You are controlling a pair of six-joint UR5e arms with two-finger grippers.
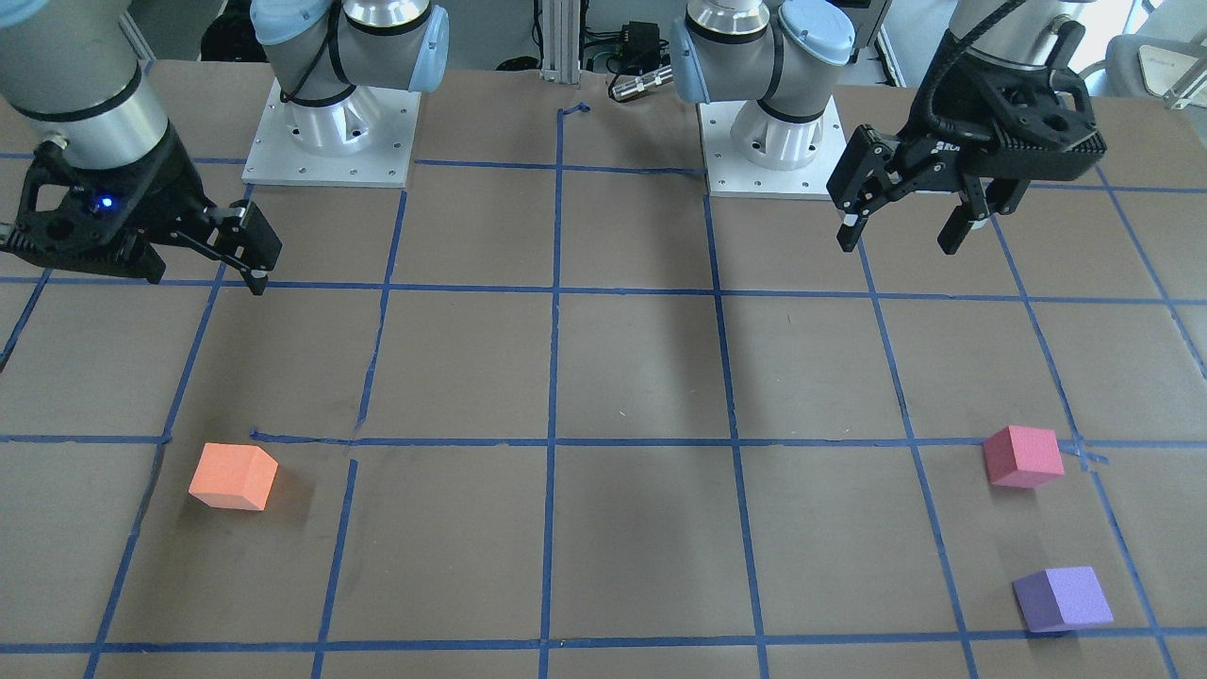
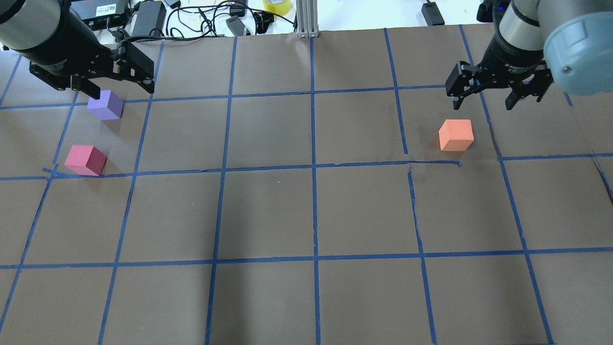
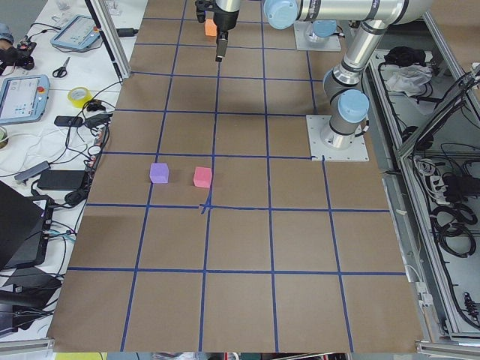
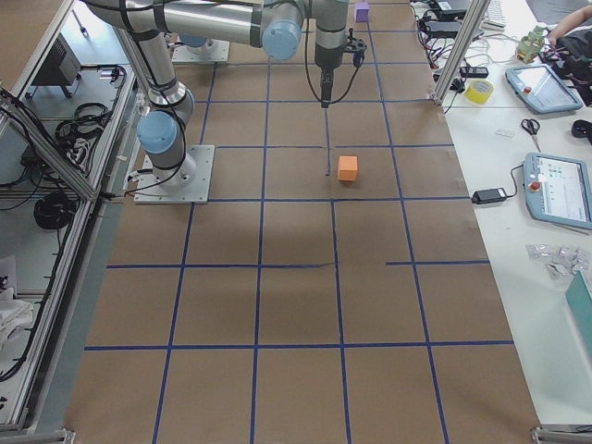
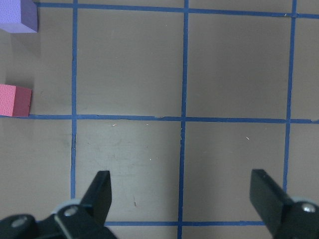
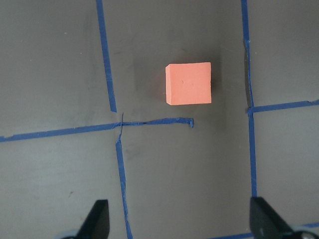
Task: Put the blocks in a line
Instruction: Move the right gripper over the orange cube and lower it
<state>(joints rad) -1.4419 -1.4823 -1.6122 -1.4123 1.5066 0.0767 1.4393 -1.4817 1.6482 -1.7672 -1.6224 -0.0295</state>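
**Fingers (image 5: 101,191) spread on both arms, nothing held, nothing lined up**

1. Left gripper (image 1: 901,236): the fingers are wide apart and empty, and it hangs above the table (image 2: 268,211) on the left side. In its wrist view we find the purple block (image 5: 17,15) and the red block (image 5: 14,99) at the left edge, outside the finger span.

2. Right gripper (image 2: 482,103): the fingers are likewise wide apart and empty, above the right side. The orange block (image 2: 456,135) lies near it, not between the fingers.

3. Orange block: far right, alone, just beyond a loose end of tape (image 2: 313,143).

4. Red block: far left, just beside a tape crossing.

5. Purple block: far left, beyond the red block, near it but apart.

Condition: all three are matte foam cubes of like size, with clean edges. Each rests flat on one face and is narrower than the open fingers. The orange block sits well apart from the other two.

Step, as we judge it: the first pick is under way.

The next move calls for one gripper to come down astride a block. Its fingers should be square to two opposite faces and close lightly, since we expect foam to give. A tape line would serve as a guide for the row.
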